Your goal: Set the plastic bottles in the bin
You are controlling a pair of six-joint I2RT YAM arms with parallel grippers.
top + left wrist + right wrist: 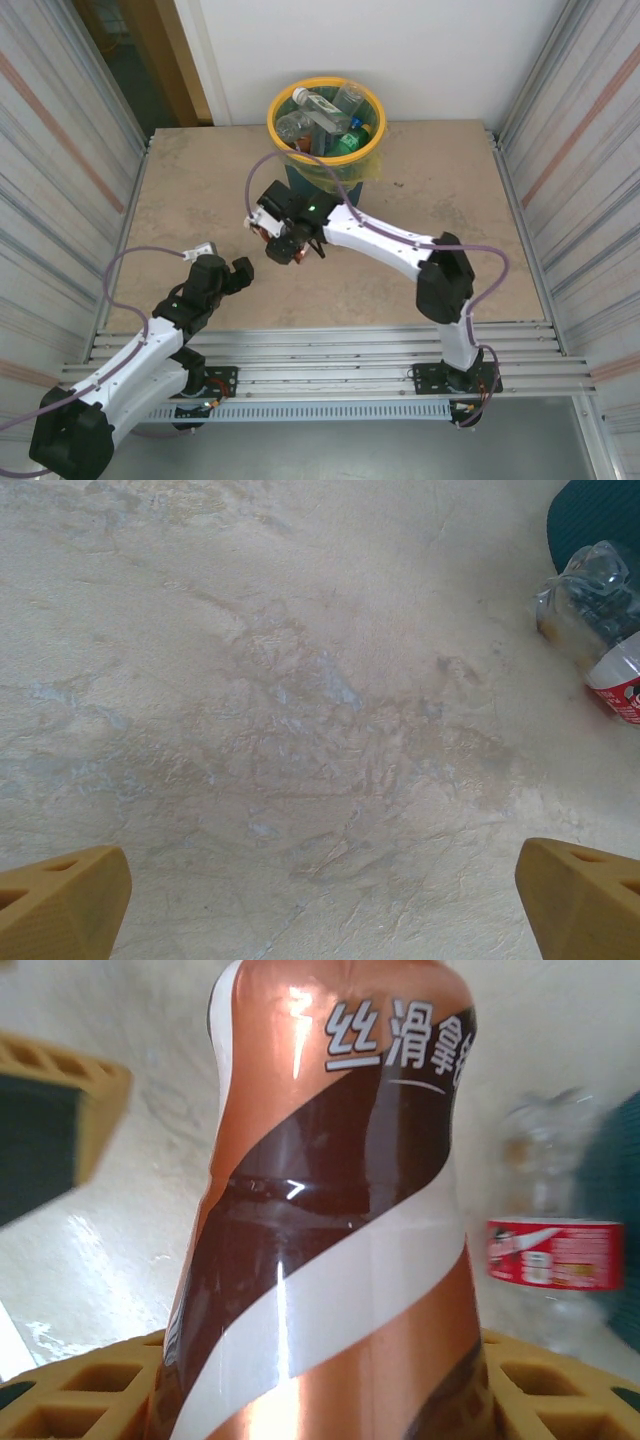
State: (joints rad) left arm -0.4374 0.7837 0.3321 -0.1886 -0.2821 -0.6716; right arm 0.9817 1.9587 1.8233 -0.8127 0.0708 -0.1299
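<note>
The bin [273, 118] has a bright yellow rim over a dark teal body, and a green bottle [352, 138] lies among clear ones inside it. The table [200, 200] is beige, mottled with grey and brown veins. The bottle [330, 1240] at the right gripper [285, 245] is glossy copper with slanting dark brown and white bands and white characters. Beside it, a clear bottle [550, 1255] carries a red label. The left gripper [320, 900] has ochre-yellow fingers [60, 905].

Overhead view looks down; wrist views hug table [300, 680].
</note>
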